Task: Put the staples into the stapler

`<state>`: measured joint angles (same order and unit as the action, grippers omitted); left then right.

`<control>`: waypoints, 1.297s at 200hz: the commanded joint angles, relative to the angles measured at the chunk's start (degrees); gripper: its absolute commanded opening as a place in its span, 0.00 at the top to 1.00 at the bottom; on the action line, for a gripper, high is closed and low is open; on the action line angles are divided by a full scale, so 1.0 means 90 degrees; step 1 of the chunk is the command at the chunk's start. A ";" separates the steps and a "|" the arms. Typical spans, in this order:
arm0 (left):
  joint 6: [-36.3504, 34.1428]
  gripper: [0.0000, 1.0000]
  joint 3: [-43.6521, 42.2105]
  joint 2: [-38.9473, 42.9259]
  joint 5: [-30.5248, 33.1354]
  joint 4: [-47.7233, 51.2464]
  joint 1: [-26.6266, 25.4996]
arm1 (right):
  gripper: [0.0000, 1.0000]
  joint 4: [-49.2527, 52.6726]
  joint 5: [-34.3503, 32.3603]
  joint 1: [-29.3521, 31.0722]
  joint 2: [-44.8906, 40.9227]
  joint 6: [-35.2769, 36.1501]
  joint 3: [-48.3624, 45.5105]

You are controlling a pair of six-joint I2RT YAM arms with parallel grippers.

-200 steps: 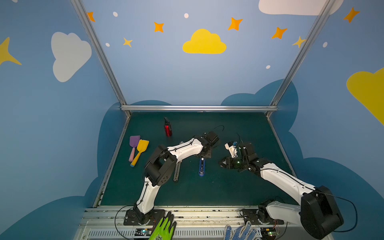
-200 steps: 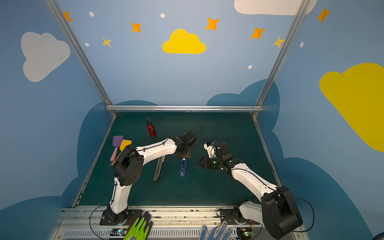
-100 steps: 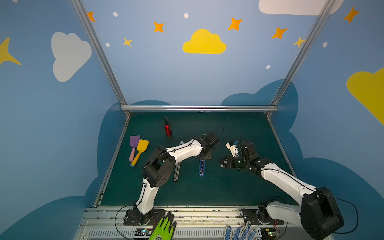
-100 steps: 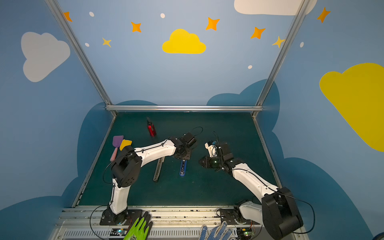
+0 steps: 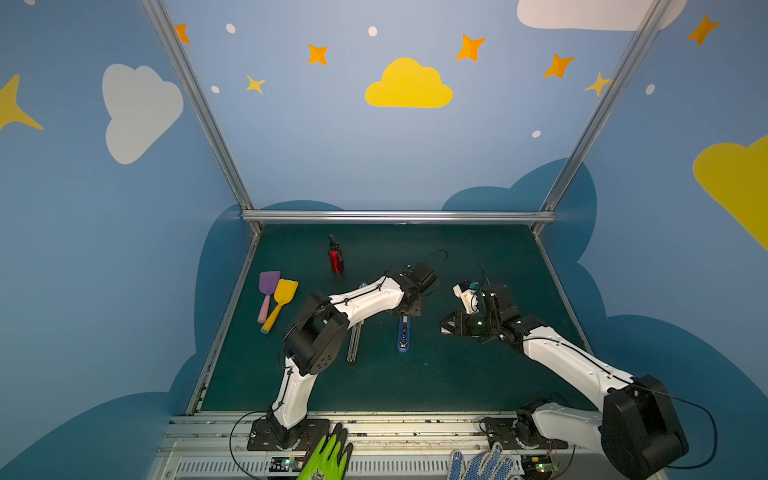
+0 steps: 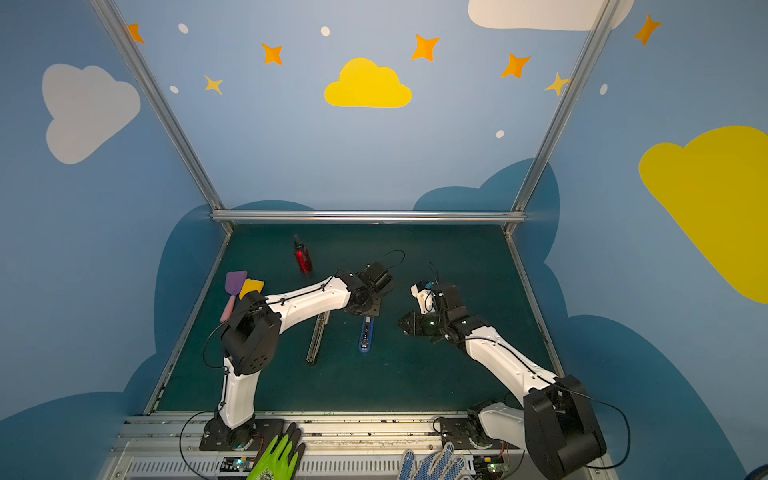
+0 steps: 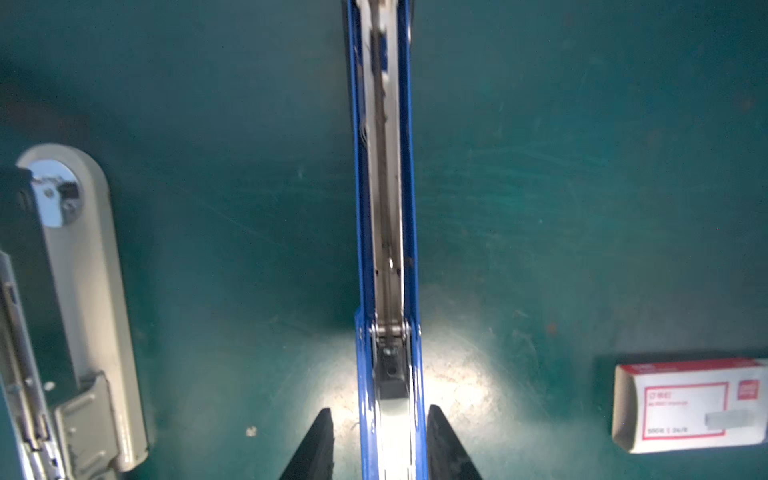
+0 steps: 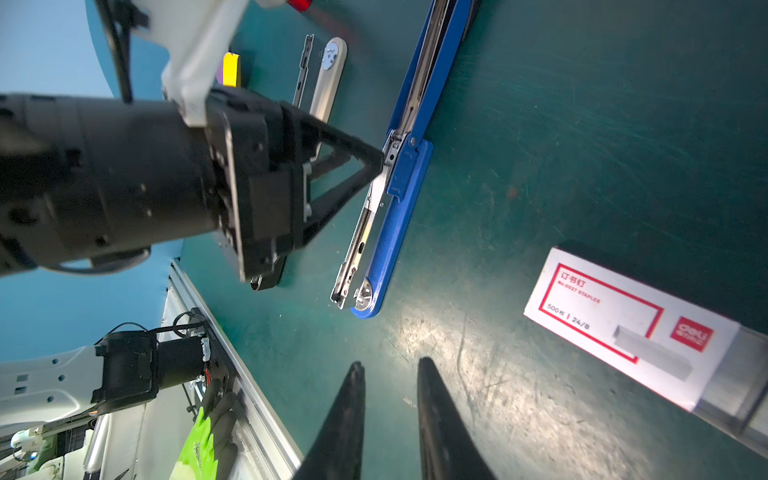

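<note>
The blue stapler lies swung open on the green mat, its metal staple channel facing up. My left gripper is open and straddles the hinge end, with a gap on each side of the blue body. The same gripper points at the hinge in the right wrist view. The staples are in a white, red-labelled box lying flat beside the stapler, its tray slid partly out with grey strips showing. My right gripper hovers open and empty between stapler and box.
A grey stapler lies open left of the blue one. A red bottle stands at the back. Purple and yellow spatulas lie at the left. A green glove and a blue-dotted glove rest on the front rail.
My left gripper's jaws have spread apart around the blue stapler's hinge end and the gripper has shifted slightly toward the front. The right arm has shifted slightly to the right.
</note>
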<state>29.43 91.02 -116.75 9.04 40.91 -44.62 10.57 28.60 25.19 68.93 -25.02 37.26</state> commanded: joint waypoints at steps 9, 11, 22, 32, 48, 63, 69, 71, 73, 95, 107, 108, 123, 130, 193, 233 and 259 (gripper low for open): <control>0.0039 0.63 0.0225 -0.0051 -0.0161 0.0110 0.0269 | 0.76 0.0083 0.0122 -0.0041 -0.0158 0.0082 -0.0057; 0.0035 0.63 0.0240 -0.0069 -0.0168 0.0112 0.0277 | 0.76 0.0085 0.0130 -0.0044 -0.0158 0.0079 -0.0057; 0.0012 0.63 0.0308 -0.0131 -0.0208 0.0106 0.0308 | 0.76 0.0084 0.0143 -0.0035 -0.0150 0.0083 -0.0066; -0.0004 0.63 0.0375 -0.0193 -0.0259 0.0099 0.0334 | 0.76 0.0066 0.0143 -0.0043 -0.0149 0.0078 -0.0077; -0.0044 0.63 0.0503 -0.0320 -0.0306 0.0131 0.0329 | 0.76 0.0052 0.0143 -0.0041 -0.0147 0.0066 -0.0087; -0.0084 0.63 0.0629 -0.0457 -0.0330 0.0193 0.0325 | 0.76 0.0042 0.0138 -0.0047 -0.0140 0.0058 -0.0096; -0.0081 0.63 0.0679 -0.0514 -0.0339 0.0233 0.0328 | 0.76 0.0037 0.0133 -0.0050 -0.0144 0.0063 -0.0096; -0.0078 0.63 0.0692 -0.0526 -0.0345 0.0243 0.0338 | 0.76 0.0037 0.0133 -0.0046 -0.0143 0.0057 -0.0096; -0.0092 0.63 0.0703 -0.0551 -0.0349 0.0253 0.0336 | 0.76 0.0029 0.0130 -0.0048 -0.0140 0.0058 -0.0096; -0.0037 0.63 0.0703 -0.0622 -0.0336 0.0289 0.0329 | 0.76 0.0020 0.0133 -0.0068 -0.0138 0.0045 -0.0106; -0.0016 0.64 0.0642 -0.0615 -0.0293 0.0279 0.0330 | 0.76 0.0004 0.0140 -0.0069 -0.0137 0.0046 -0.0116; -0.0012 0.64 0.0640 -0.0619 -0.0292 0.0274 0.0324 | 0.76 0.0011 0.0136 -0.0067 -0.0138 0.0051 -0.0116; 0.0006 0.65 0.0554 -0.0596 -0.0248 0.0256 0.0319 | 0.76 0.0014 0.0142 -0.0078 -0.0138 0.0054 -0.0126; 0.0026 0.66 0.0509 -0.0578 -0.0250 0.0241 0.0334 | 0.76 0.0008 0.0152 -0.0082 -0.0131 0.0050 -0.0126; 0.0019 0.66 0.0423 -0.0622 -0.0191 0.0211 0.0322 | 0.76 -0.0004 0.0172 -0.0084 -0.0152 0.0019 -0.0145; 0.0021 0.68 0.0310 -0.0596 -0.0212 0.0216 0.0300 | 0.76 0.0024 0.0152 -0.0094 -0.0202 0.0019 -0.0164; 0.0048 0.69 0.0174 -0.0502 -0.0241 0.0182 0.0257 | 0.76 0.0009 0.0143 -0.0099 -0.0183 0.0016 -0.0165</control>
<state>29.39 94.37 -121.73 6.31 40.88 -41.95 10.52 29.61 24.56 68.40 -25.04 36.51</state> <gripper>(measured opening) 0.316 0.242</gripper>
